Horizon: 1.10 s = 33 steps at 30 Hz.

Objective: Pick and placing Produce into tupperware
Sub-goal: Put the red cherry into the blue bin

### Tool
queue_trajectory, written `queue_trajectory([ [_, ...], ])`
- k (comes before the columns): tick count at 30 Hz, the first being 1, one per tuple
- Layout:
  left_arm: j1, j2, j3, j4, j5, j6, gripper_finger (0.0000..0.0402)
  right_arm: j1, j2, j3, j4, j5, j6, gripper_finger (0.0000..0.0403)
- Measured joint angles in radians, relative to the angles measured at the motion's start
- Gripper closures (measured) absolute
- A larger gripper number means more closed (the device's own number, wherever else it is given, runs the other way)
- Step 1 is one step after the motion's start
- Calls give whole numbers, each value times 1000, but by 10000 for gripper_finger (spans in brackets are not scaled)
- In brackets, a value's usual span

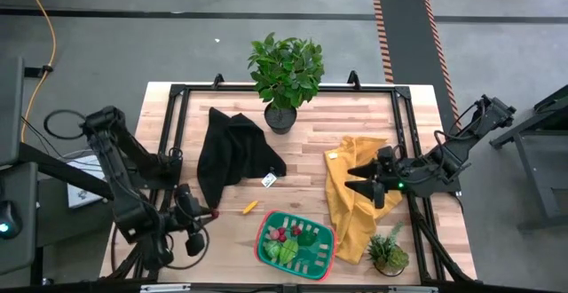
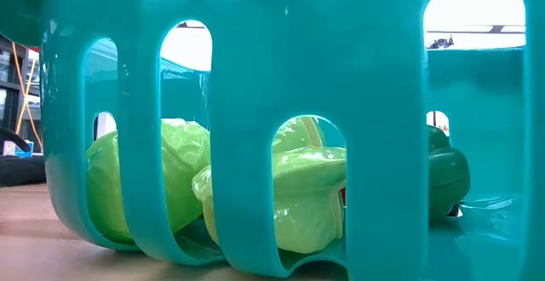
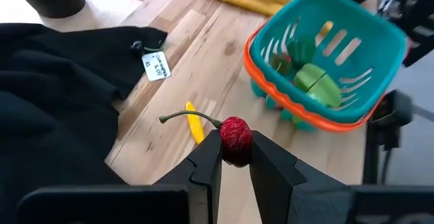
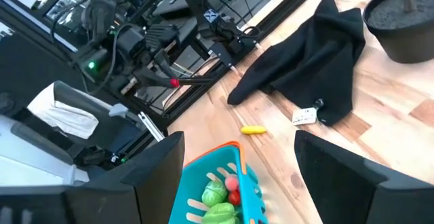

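Note:
A small red berry-like piece of produce (image 3: 235,134) with a thin stem sits between the fingers of my left gripper (image 3: 236,157), which hangs above the table's near left (image 1: 211,213). The tupperware (image 1: 297,240), teal-green with an orange-red rim, stands on its base at the near middle. It holds lime-green (image 2: 306,196), dark green and red pieces (image 4: 224,190). A small yellow piece (image 1: 250,207) lies flat on the wood between the gripper and the tupperware. My right gripper (image 1: 362,182) hovers open over the yellow cloth, with nothing between its fingers (image 4: 239,142). My left gripper pinches the red piece by its two sides (image 3: 237,151) between its two fingertips. The fingers slant down toward the table. The piece is lifted clear of the wood, and its thin stem (image 3: 190,117) sticks out sideways past the fingers.
A black cloth (image 1: 232,151) with a white tag (image 1: 269,179) lies at the middle left. A yellow cloth (image 1: 355,200) lies at the right. A tall potted plant (image 1: 286,75) stands at the far edge and a small one (image 1: 388,253) at the near right.

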Motion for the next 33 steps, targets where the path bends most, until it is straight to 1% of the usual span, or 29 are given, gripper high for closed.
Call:
queue_trajectory([
  [5,2,-97,0,2,-4,77,344,0,0,0,10,24,-27,133],
  [9,42,-168,0,15,-2,162,344,0,0,0,10,36,-31,133],
  [13,114,-234,0,78,8,330,344,0,0,0,11,39,-31,133],
  [19,262,-296,0,230,118,624,344,0,0,0,15,45,-28,133],
  [23,371,-317,0,340,204,778,344,0,0,0,15,54,-28,133],
  [28,497,-318,0,407,345,912,344,0,0,0,15,55,-28,133],
  [33,600,-316,0,484,477,985,344,0,0,0,15,56,-28,133],
])
